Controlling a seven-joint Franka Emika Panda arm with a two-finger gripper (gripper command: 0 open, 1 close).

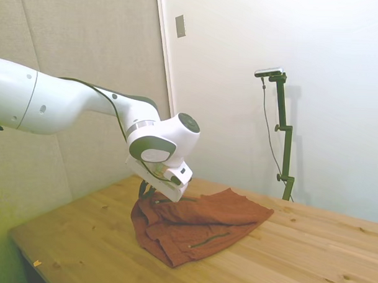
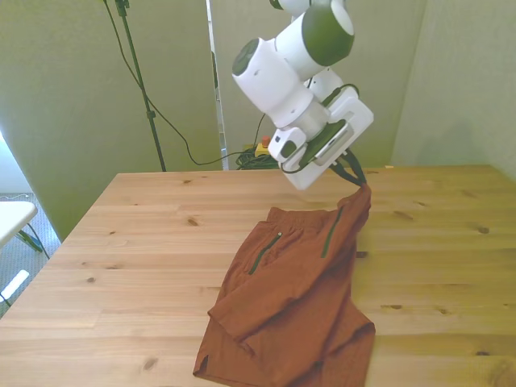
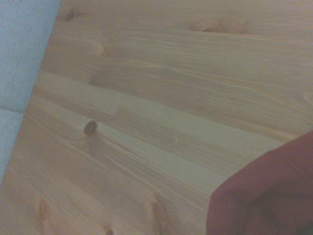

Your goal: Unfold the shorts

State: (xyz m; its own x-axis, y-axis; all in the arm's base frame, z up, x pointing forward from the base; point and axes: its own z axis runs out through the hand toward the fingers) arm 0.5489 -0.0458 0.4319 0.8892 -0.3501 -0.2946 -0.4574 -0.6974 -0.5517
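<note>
Shorts (image 2: 294, 298) on the table (image 2: 129, 242), one corner lifted
You see the gripper (image 2: 355, 182) pinching that raised corner above the table; the rest lies crumpled on the wood

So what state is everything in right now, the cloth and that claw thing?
shorts: still partly folded and wrinkled, mostly lying on the table, one corner lifted off the wood by the gripper.
gripper: shut on the shorts' raised corner, held above the table.
table: bare wood around the shorts.
</note>
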